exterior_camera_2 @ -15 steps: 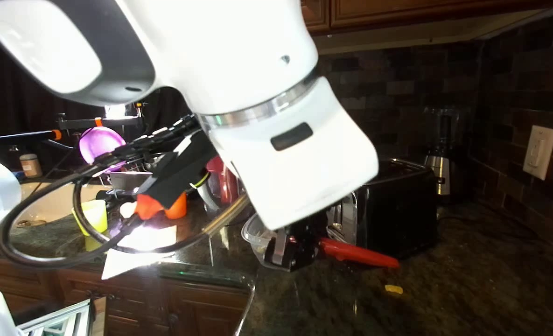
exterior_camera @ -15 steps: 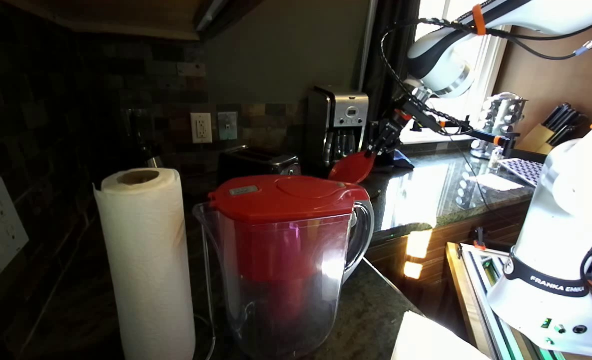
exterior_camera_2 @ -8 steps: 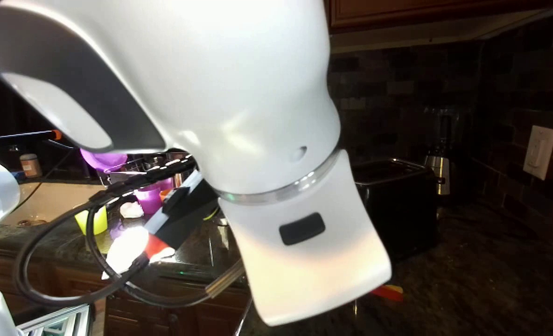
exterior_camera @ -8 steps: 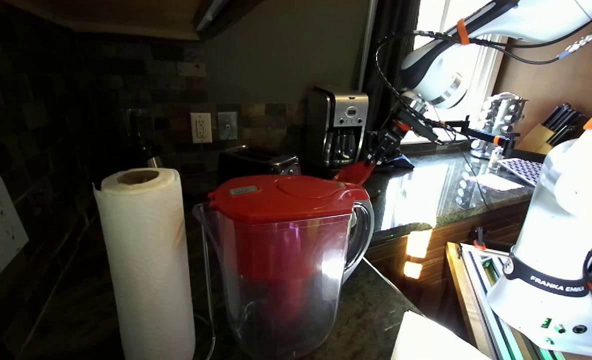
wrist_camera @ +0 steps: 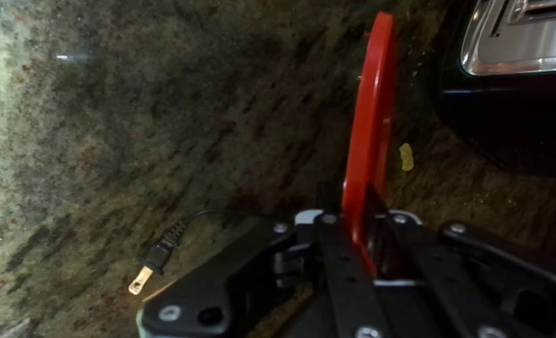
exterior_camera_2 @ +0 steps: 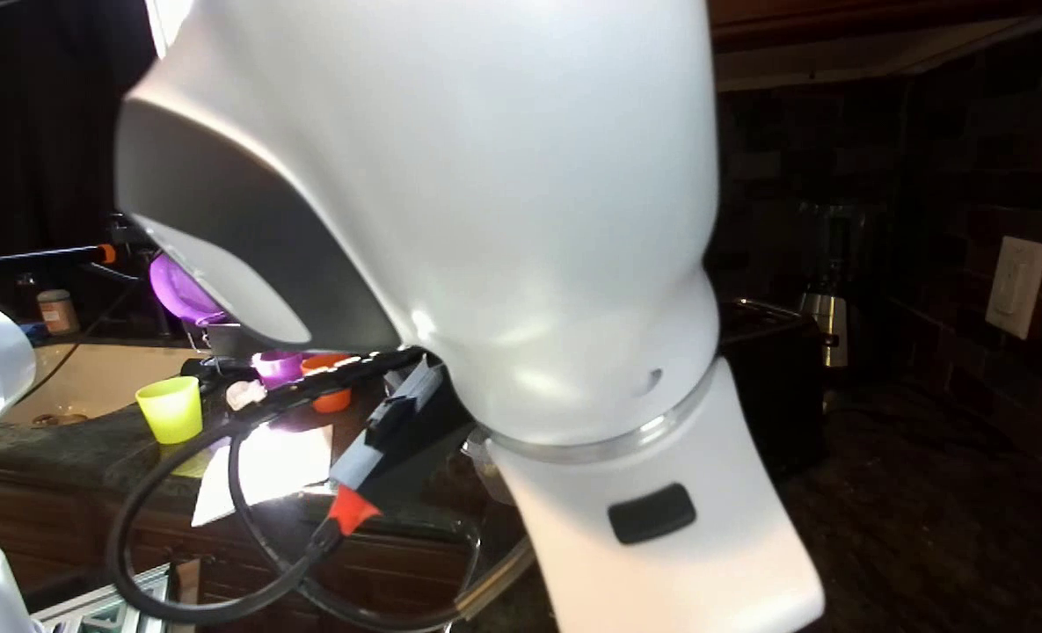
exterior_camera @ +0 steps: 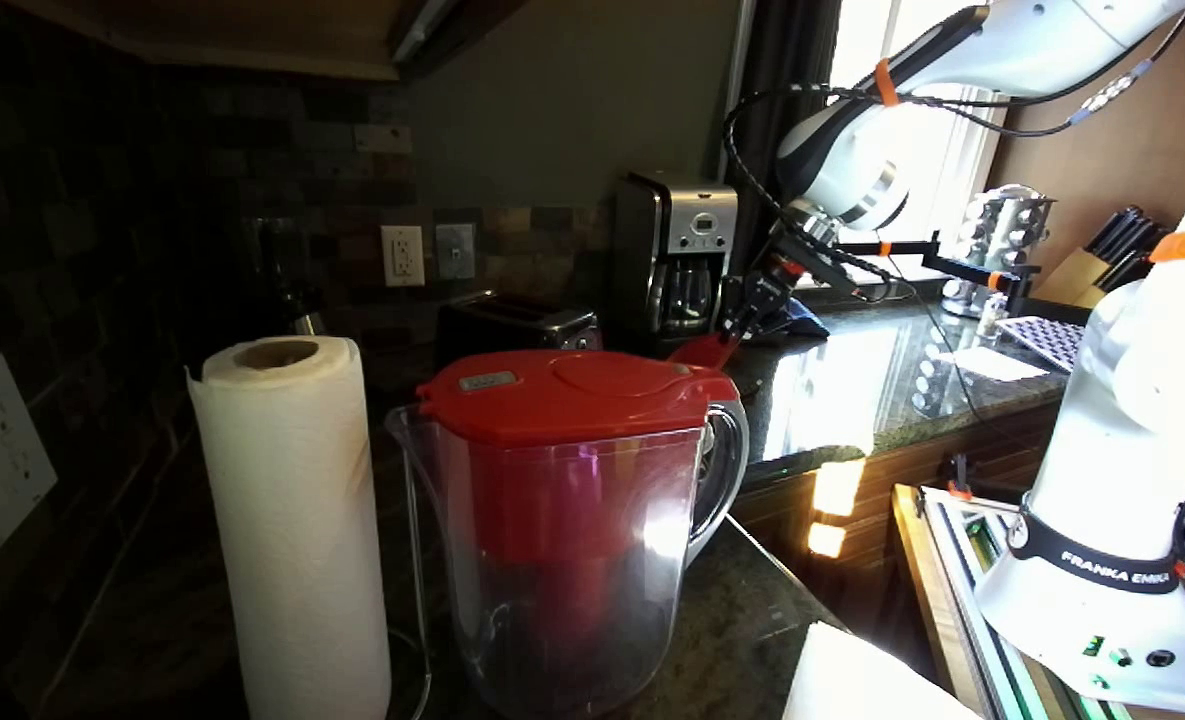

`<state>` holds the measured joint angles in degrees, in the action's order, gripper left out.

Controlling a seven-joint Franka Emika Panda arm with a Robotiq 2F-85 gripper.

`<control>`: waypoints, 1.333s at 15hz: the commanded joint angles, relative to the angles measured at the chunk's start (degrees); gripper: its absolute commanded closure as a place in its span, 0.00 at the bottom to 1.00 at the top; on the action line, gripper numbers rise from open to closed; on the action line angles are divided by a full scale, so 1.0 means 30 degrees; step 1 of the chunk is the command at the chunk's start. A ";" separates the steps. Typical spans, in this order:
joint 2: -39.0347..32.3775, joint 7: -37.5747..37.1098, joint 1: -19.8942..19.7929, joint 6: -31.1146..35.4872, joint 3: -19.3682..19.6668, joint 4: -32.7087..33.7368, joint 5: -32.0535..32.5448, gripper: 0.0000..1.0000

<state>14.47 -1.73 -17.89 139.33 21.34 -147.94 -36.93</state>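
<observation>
Pinching the red piece (wrist_camera: 374, 103) by its near end — gripper (wrist_camera: 353, 204) clamped across its thickness, right of centre in the wrist frame, far end up toward the top, black toaster (wrist_camera: 517, 115) apart from it at upper right. Looks like plastic: probably light, stiff, slick, not fragile. End hold seems sound; deeper bite should resist pivoting — full shape unclear edge-on.

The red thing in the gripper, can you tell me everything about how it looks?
In the wrist view, the red thing looks smooth and shiny, maybe plastic, long and thin, seen nearly edge-on. The gripper pinches one end; the rest sticks out. In an exterior view, the pitcher hides part of it. I can't tell whether it touches the counter.
</observation>
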 commanded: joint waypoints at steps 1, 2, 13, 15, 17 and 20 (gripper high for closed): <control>-0.1601 0.0239 0.0335 0.0338 -0.0062 0.0850 -0.0538 0.96; -0.1929 0.0162 0.0367 0.0257 -0.0111 0.1034 -0.0528 0.96; 0.0275 -0.2824 -0.0055 -0.0096 -0.1446 0.0173 0.5002 0.01; 0.1268 -0.2698 0.0011 -0.0808 -0.1966 -0.0110 0.6990 0.00; 0.2472 -0.2680 0.0113 -0.1380 -0.2821 -0.0605 0.9060 0.00; 0.4093 -0.2139 0.0651 -0.3304 -0.3919 -0.0845 1.0633 0.00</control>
<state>20.11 -8.57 -17.05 134.33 12.04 -147.74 -9.73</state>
